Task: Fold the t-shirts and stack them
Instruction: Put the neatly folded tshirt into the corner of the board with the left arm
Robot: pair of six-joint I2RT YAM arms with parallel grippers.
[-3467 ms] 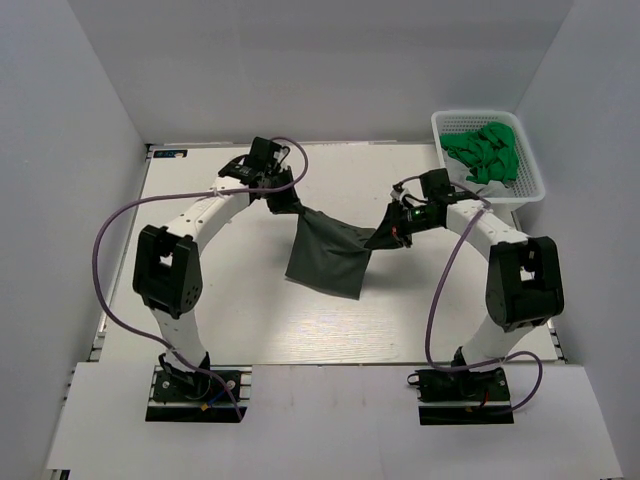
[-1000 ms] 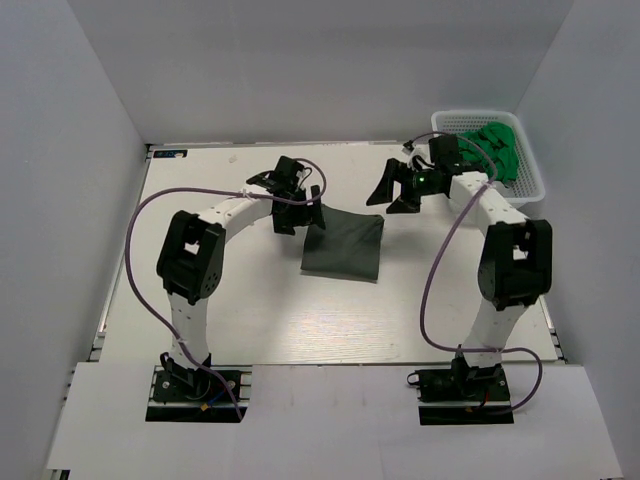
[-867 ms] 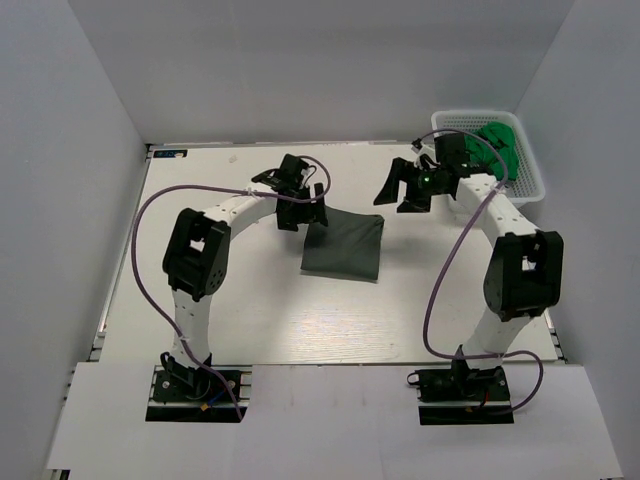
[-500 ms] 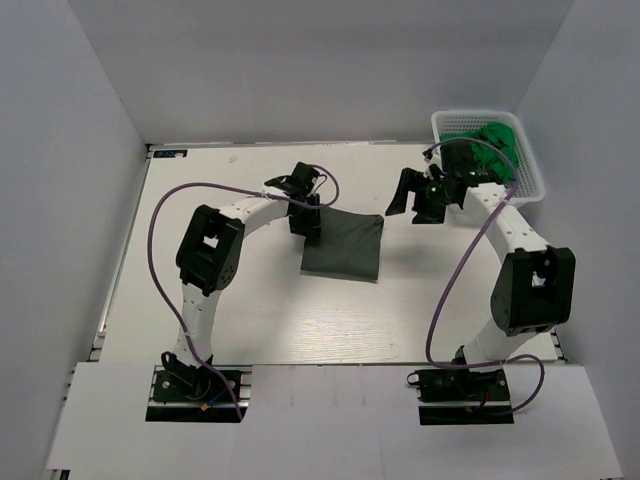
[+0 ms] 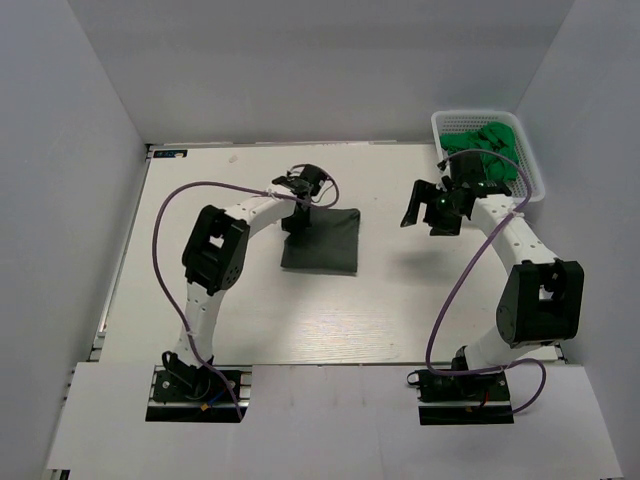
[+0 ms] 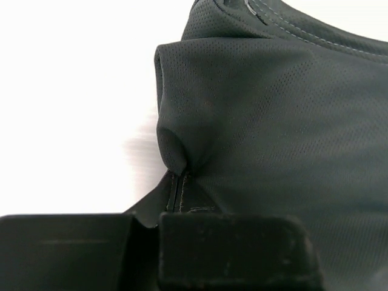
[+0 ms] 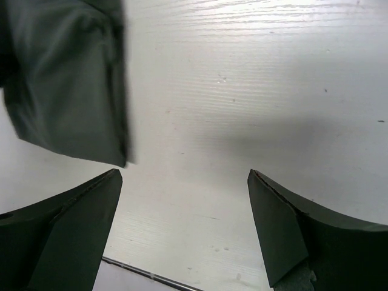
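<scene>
A dark charcoal grey t-shirt (image 5: 322,242) lies folded into a rectangle on the white table, left of centre. My left gripper (image 5: 299,221) is shut on a pinched-up fold at the shirt's left edge; in the left wrist view the cloth (image 6: 273,121) bunches into the shut jaws (image 6: 176,203). My right gripper (image 5: 426,208) hangs open over bare table to the shirt's right, holding nothing. Its wrist view shows the spread fingers (image 7: 66,224) and the grey shirt (image 7: 60,79) at the upper left. Green t-shirts (image 5: 487,148) lie crumpled in the basket.
A white lattice basket (image 5: 533,166) stands at the back right corner of the table. Grey walls close in the table at the left, back and right. A purple cable loops from each arm.
My left gripper closed on the grey shirt's left edge and pulled the shirt a little to the left. My right gripper opened, and the arm drew away to the right.
</scene>
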